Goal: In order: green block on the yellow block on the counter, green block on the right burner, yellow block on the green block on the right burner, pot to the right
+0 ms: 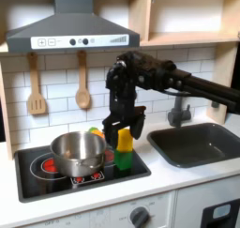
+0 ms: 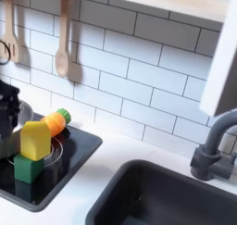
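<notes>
First exterior view: frontal, farther back, facing the tiled wall.
Second exterior view: close, angled from the sink [image 2: 157, 196] side.
Shared: hob [image 1: 80, 171], sink.

On the hob's right burner [image 1: 97, 174], the yellow block [image 1: 124, 140] sits atop the green block [image 1: 123, 160], gripper [image 1: 122, 131] closed around it, pot [image 1: 78, 152] beside.

Pincer [image 1: 124, 129] tips blurred; pot [image 2: 5, 141] cut off at second exterior view's left.
</notes>
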Available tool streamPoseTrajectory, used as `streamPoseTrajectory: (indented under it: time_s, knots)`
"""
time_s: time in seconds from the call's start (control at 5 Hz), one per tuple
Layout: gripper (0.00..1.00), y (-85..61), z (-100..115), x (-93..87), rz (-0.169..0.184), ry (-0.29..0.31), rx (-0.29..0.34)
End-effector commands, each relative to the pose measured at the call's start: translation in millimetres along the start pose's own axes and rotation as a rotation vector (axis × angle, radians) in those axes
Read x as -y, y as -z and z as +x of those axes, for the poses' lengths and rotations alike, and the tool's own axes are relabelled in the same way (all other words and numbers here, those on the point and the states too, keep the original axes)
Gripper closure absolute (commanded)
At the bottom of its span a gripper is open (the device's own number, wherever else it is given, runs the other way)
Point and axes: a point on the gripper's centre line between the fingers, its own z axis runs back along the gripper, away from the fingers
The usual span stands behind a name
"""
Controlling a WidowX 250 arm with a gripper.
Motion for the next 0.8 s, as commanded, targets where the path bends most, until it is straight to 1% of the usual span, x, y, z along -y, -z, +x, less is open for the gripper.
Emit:
streamPoseTrajectory:
  time_s: [0.0,0.2,0.4,0.6]
  knots:
    - [0.0,7.8,-27.7,12.8,0.026,0.078,0.008]
    - [0.0,9.9,-41.8,17.0,0.039,0.116,0.006]
    - [0.0,16.9,-55.3,16.3,0.071,0.118,0.017]
    - [0.0,24.0,-73.6,15.6,0.128,0.124,0.034]
